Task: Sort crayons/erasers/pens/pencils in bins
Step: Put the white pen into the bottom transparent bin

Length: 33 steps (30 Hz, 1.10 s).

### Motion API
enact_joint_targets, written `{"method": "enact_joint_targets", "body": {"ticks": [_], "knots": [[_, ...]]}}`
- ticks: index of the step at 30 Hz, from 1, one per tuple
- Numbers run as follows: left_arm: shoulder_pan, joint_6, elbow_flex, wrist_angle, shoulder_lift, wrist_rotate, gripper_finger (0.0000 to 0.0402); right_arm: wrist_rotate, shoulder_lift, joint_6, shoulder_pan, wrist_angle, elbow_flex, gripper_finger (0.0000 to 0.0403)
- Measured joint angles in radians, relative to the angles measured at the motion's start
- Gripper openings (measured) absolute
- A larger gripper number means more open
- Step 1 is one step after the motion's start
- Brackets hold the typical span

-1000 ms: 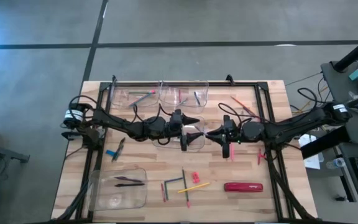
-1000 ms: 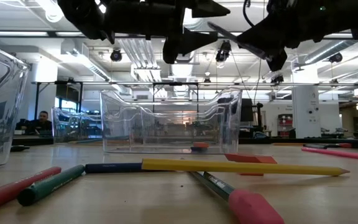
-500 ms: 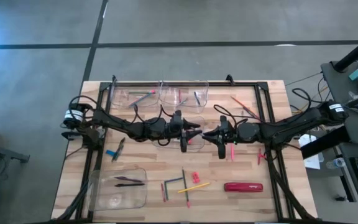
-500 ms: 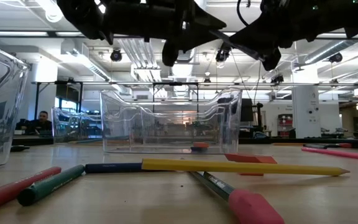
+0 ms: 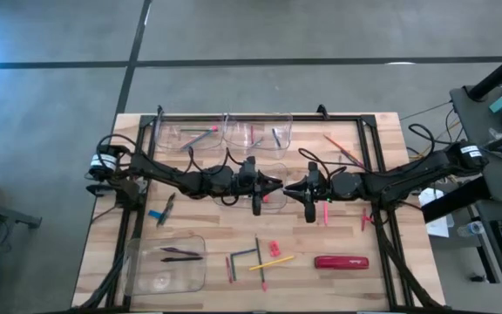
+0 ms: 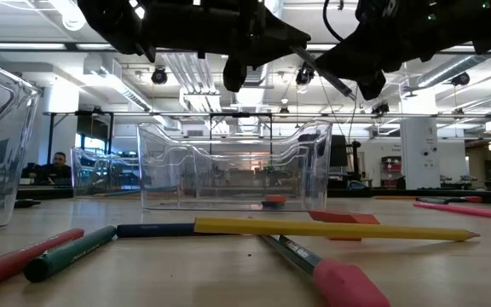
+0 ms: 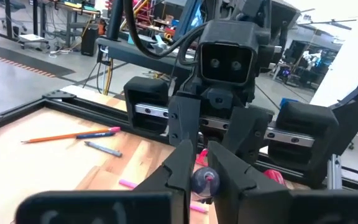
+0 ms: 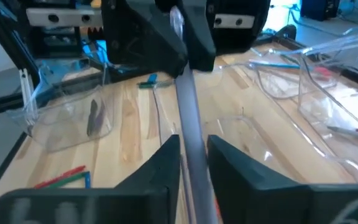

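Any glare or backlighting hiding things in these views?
Low view: ceiling lights backlight the arms into dark silhouettes, and the middle bin carries reflections. Right wrist view: bright glints on the clear bin walls. High view: evenly lit.

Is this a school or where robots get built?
Probably a robot lab or workshop, not a school. Behind the wooden table are metal racks and bright ceiling lights, and a person sits at a desk far back. Two robot arms work over clear bins.

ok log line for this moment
phase: mid-air handover | left gripper: shut on pen end | right gripper: at pen's other end | location: above middle bin
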<state>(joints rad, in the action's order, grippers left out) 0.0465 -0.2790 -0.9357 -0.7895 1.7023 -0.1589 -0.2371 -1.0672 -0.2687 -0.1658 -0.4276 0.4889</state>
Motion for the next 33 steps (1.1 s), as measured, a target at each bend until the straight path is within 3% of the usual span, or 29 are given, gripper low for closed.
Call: {"method": "enact_joint_targets", "body": {"ticks": [9,15,20,26,33], "knots": [[-0.001,0.007,0.0,0.012,-0.004,-0.006,0.0019,0.002,-0.004,0.011,0.0,0.021,0.0,0.0204],[-0.001,0.033,0.0,0.244,-0.131,-0.006,0.0019,0.006,-0.004,0.026,0.0,0.036,0.0,0.0297],[0.002,0.031,0.0,0.467,-0.295,0.016,0.0019,0.011,-0.003,0.018,0.0,0.035,0.0,0.0351],[0.043,-0.004,-0.14,1.009,-0.476,0.022,0.0019,0.012,-0.003,0.016,0.0,0.056,0.015,0.037],[0.164,-0.183,-0.387,1.625,-0.471,0.009,0.0019,0.011,-0.003,0.003,0.0,0.071,0.024,0.037]]}}
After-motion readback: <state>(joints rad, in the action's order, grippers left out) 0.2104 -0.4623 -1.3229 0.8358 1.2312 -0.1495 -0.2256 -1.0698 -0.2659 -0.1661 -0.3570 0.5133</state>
